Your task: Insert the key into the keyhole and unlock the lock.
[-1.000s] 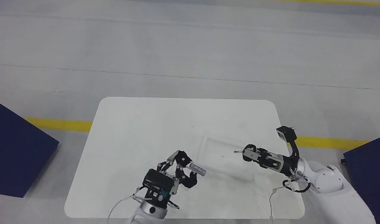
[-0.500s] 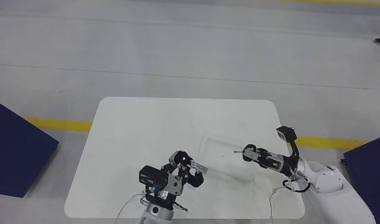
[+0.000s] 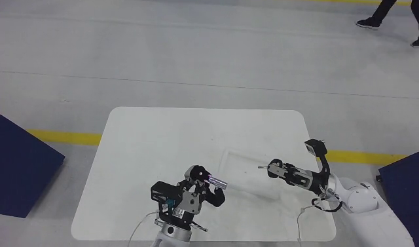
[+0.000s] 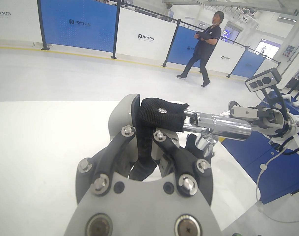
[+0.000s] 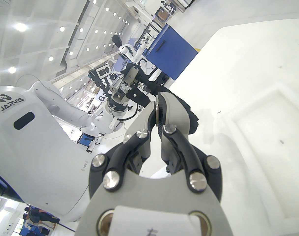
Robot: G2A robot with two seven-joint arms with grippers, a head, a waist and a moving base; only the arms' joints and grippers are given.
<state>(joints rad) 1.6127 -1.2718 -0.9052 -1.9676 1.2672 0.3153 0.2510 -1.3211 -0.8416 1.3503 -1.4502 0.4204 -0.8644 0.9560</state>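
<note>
The chrome lock [image 4: 223,126] hangs above the white table [image 3: 163,135] at lower centre of the top view. The left gripper [image 3: 205,183] pinches it at one end, with the keyhole [image 5: 113,88] turned toward the frame's right. Well apart at lower right, the right gripper [image 3: 272,168] is pressed tight on the key [image 4: 225,112], blade aimed at the lock. The step in hand appears to be lining up. Next, the blade must meet the keyhole squarely, slide in, then turn.
</note>
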